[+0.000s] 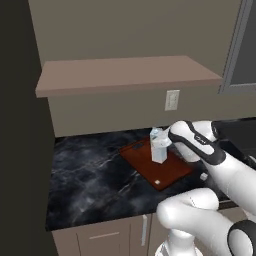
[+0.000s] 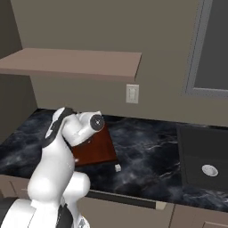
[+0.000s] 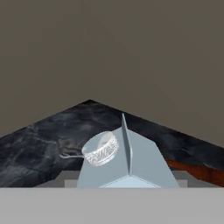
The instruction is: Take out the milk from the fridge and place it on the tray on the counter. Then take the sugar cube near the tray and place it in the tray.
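1. The milk carton (image 1: pixel 158 147) is upright at the gripper, above the reddish-brown tray (image 1: pixel 170 172), its gabled top pointing up.
2. The tray lies flat on the black marble-look counter (image 1: pixel 90 175), turned at an angle to the counter's front edge.
3. The white arm reaches in from the right of the left base view; its wrist sits just beside the top of the carton, and the gripper (image 1: pixel 167 141) meets the carton's upper part.
4. In the hand view the carton's gabled top (image 3: pixel 131 162) and its pale screw cap (image 3: pixel 101 148) sit very close at the bottom of the frame, with the counter and a strip of the tray (image 3: pixel 197 170) beyond.
5. The fingertips are hidden, so I cannot tell whether the jaws are clamped on the carton or spread around it.
6. A tiny white sugar cube (image 2: pixel 117 168) rests on the counter just off the tray's near corner in the right base view, apart from the tray (image 2: pixel 98 149).
7. A small pale speck (image 1: pixel 158 181) shows on the tray near its front corner in the left base view; too small to identify.
8. A brown shelf (image 1: pixel 125 75) hangs above the counter, with a wall outlet (image 1: pixel 172 100) beneath it.
9. A dark sink (image 2: pixel 202 158) is set into the counter to the right.
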You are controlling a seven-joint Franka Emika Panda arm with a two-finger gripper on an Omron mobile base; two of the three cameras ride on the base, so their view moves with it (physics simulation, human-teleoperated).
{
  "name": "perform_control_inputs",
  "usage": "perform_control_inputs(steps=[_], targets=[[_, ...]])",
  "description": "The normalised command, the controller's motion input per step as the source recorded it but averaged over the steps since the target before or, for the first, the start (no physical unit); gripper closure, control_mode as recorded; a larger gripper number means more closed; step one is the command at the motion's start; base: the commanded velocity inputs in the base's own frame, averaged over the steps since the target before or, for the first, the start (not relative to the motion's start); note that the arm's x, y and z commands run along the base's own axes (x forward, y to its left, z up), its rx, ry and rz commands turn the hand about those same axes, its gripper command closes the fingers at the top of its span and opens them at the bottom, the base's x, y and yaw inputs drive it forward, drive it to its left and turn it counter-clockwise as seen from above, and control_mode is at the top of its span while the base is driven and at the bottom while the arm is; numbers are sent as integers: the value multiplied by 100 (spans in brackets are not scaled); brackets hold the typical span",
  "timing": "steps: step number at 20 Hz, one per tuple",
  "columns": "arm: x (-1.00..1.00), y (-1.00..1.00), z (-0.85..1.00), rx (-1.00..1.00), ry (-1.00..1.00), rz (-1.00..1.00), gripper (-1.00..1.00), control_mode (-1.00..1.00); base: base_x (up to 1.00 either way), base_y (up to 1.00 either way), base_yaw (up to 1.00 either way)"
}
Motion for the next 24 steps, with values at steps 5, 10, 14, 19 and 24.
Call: perform_control_inputs(steps=[5,10,14,19,24], targets=[[21,0,-3,0,0,4,100,-100,0,0,0],[10,0,0,3,0,1,100,-100,0,0,0],[12,5,-4,7,-2,1,100,-100,0,0,0],[7,30,-4,2,-4,0,100,-100,0,0,0],[0,28,-12,0,-11,0,100,-100,0,0,0]])
